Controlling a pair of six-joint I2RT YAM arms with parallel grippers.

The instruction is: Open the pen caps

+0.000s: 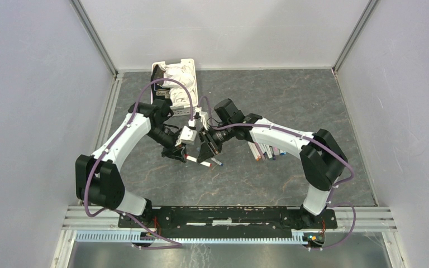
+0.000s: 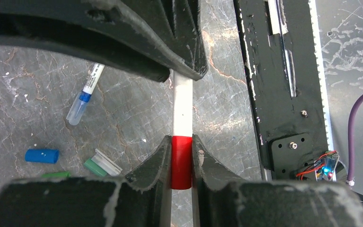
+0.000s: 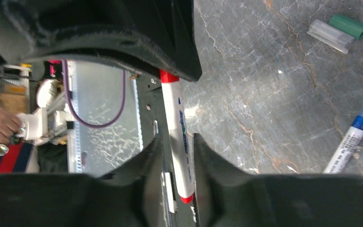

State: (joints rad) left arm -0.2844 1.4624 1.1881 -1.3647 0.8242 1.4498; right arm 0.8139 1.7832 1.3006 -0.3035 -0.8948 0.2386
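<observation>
The left end effector [image 2: 181, 142] is clamping the red cap [image 2: 181, 165] while the right end effector [image 3: 177, 139] is open around the same pen's white barrel, the long axis running straight between them above the desk [image 2: 123, 118].

Grey marbled table [image 1: 290, 100] bearing white basket [image 1: 174, 78], row of pens [image 1: 266, 151], blue-tipped pen [image 2: 86, 94], loose blue cap [image 2: 41, 155]

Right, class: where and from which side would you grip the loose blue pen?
Grip the white barrel mid-length, from straight above, closing across its width: the blue pen lies flat on the table, and that leaves its clear cap free to pull.
</observation>
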